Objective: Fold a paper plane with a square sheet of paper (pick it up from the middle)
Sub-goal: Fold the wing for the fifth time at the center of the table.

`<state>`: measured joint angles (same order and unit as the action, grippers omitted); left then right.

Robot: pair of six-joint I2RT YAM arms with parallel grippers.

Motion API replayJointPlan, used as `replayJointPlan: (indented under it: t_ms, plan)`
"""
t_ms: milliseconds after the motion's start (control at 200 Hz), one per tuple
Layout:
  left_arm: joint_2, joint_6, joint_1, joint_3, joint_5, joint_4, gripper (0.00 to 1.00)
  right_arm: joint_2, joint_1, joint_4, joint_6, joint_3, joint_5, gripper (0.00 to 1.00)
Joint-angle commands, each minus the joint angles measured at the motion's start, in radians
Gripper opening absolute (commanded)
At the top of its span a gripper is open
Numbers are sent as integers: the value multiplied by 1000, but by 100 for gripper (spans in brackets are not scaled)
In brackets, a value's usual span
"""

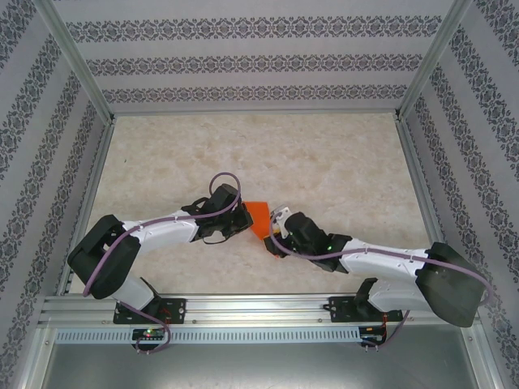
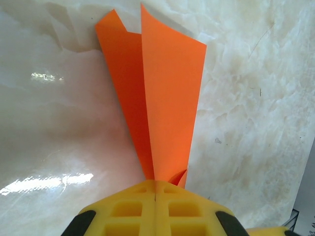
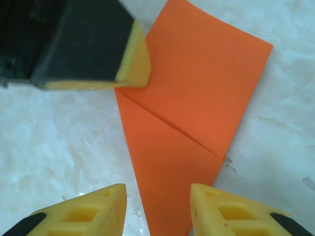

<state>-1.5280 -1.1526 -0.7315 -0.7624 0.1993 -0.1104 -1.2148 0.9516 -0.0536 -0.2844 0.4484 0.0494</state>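
- Now nearest: right gripper [image 3: 158,196] partly open and holding nothing. The narrow end of the paper [image 3: 197,98] lies flat between its jaws.
- Paper is a folded orange wedge with one diagonal crease. Its long axis runs straight away from the right gripper, widening as it goes.
- Farther on: left gripper [image 2: 155,189] is shut tight on the paper's far-left edge, with the flaps fanning up ahead of it.
- Judgement: right arm is nearer the narrow end, so the next press or pinch likely lands there while left anchors.
- Marble table [image 1: 324,154] beyond.
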Motion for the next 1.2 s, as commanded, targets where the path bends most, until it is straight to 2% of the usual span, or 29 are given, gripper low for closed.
replayJointPlan:
  t_ms: [0, 215, 275, 480, 829, 1064, 1194]
  plan:
    - [3, 30, 15, -30, 12, -28, 0, -18, 56, -93, 163, -14, 179, 40]
    - [-1, 31, 18, -32, 16, -34, 0, -145, 160, -98, 259, 54, 241, 42]
    - [-1, 26, 18, -30, 16, -34, 0, -184, 181, -99, 277, 67, 292, 41]
    - [0, 22, 18, -31, 21, -32, 0, -243, 196, -119, 309, 79, 383, 40]
    - [-5, 22, 21, -39, 29, -38, 2, -321, 196, -171, 332, 84, 380, 29]
    - [-5, 23, 23, -38, 25, -49, 2, -308, 196, -196, 335, 71, 415, 22]
    - [-3, 23, 24, -39, 20, -56, 4, -317, 197, -191, 330, 66, 418, 14]
